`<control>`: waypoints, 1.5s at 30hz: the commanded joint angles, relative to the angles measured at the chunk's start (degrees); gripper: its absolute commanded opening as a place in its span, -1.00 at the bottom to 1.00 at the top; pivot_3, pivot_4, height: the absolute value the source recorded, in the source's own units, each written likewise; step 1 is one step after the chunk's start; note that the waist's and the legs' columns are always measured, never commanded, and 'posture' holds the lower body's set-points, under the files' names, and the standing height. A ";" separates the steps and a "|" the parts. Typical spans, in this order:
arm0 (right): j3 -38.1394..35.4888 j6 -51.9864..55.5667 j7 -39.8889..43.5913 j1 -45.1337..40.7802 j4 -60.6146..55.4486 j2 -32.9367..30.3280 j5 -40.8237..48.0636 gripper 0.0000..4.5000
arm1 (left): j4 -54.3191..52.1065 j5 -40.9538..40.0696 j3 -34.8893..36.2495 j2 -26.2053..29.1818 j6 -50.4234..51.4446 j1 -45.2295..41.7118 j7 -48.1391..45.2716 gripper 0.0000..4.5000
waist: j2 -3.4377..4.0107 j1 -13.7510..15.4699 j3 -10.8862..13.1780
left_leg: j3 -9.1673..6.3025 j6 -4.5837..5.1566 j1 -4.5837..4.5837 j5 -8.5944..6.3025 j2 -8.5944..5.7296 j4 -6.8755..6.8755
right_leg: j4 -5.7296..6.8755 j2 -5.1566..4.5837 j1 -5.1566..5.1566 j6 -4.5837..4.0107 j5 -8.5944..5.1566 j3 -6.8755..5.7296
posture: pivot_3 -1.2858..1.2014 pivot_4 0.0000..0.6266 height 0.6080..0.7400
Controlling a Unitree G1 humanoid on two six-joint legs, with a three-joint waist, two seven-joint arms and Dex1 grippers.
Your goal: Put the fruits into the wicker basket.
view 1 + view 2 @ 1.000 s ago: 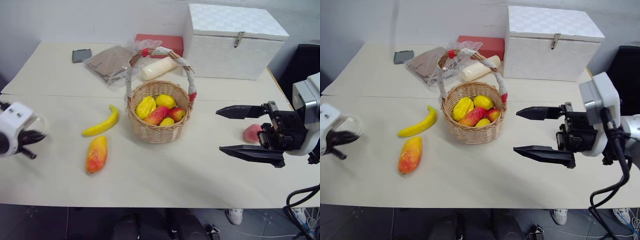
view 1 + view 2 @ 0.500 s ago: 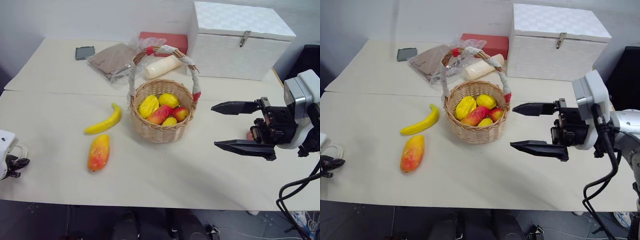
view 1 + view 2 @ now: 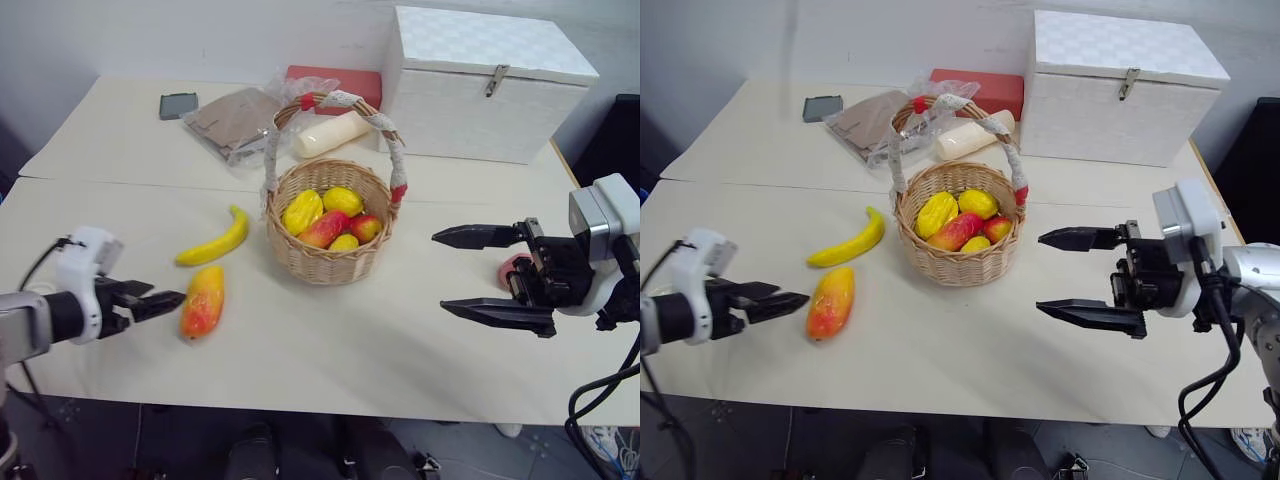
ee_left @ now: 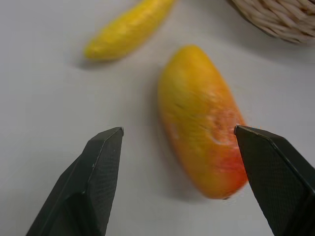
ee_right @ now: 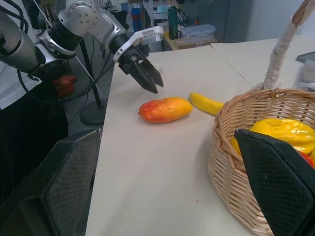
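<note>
Orange-red and yellow, the mango (image 3: 201, 301) is lying on the worktop (image 3: 330, 350), with its long axis running from the near edge toward the far edge, tilted slightly. The left end effector (image 3: 160, 299) is positioned just beside the mango's near left flank, fingers parted and pointing at it; in the left wrist view the mango (image 4: 202, 120) is seen between and just ahead of the two fingertips (image 4: 106, 147), not yet enclosed. The long axis is crossed by the line between the fingertips, so a closure across the narrow width is judged feasible after a short advance.

The banana (image 3: 214, 243) is lying just beyond the mango, to the left of the wicker basket (image 3: 330, 235), which already holds several fruits. The basket is located to the right of the mango, near it.

The right end effector (image 3: 490, 279) is held wide and empty to the right of the basket; the peach (image 3: 512, 271) is partly hidden behind it. The left arm is clearly nearer to the mango.
</note>
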 commanded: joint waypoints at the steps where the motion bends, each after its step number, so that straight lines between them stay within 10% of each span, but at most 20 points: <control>1: -3.17 -0.83 -1.61 1.50 -2.94 0.73 1.17 1.00 | -1.50 -3.15 -1.67 -0.97 0.10 -1.25 3.82 0.98 | 0.00 -0.06 0.00 | 0.01 0.00 0.06 0.01 -0.01 0.00 | 0.01 0.00 0.06 0.01 0.00 0.02 | 0.03 -0.52 1.00; 14: -4.99 -0.68 -8.68 4.54 -8.31 2.23 3.96 1.00 | 8.93 -2.01 -13.15 -4.48 -0.10 -7.96 12.28 0.98 | -0.01 0.16 -0.01 | 0.02 0.04 0.03 0.06 -0.08 0.07 | -0.05 -0.02 0.11 0.12 0.08 0.06 | 0.03 -0.52 1.00; 22: -5.50 -0.25 -11.81 3.88 -9.59 1.45 5.44 1.00 | 6.13 -4.49 -15.79 -1.67 -4.34 -7.88 6.97 0.28 | -0.02 0.19 -0.01 | 0.02 0.03 0.04 0.06 -0.07 0.08 | -0.05 -0.03 0.12 0.12 0.08 0.06 | 0.03 -0.52 1.00; 29: -5.01 0.81 -13.82 1.14 -8.81 0.13 6.18 1.00 | 1.50 -15.75 -18.28 -1.52 -10.08 -20.47 -4.75 0.28 | -0.03 1.09 0.01 | 0.01 0.03 0.00 0.09 -0.12 0.07 | -0.10 -0.08 0.13 0.12 0.08 0.00 | 0.03 -0.52 1.00; 42: -5.16 3.30 -20.50 -3.69 -8.99 -0.76 6.70 1.00 | 26.31 2.73 -41.66 -16.96 -26.87 -45.20 -0.44 0.28 | -0.01 1.52 0.01 | 0.15 -0.12 -0.13 0.36 -0.27 0.03 | -0.24 -0.04 -0.03 0.37 0.21 0.27 | 0.03 -0.52 1.00; 45: -5.39 3.87 -22.03 -3.78 -9.85 -0.88 7.58 1.00 | 29.84 6.32 -43.80 -17.03 -30.97 -45.75 -1.62 0.85 | -0.01 1.47 0.01 | 0.17 -0.13 -0.15 0.36 -0.24 0.05 | -0.23 -0.01 -0.05 0.37 0.21 0.29 | 0.03 -0.52 1.00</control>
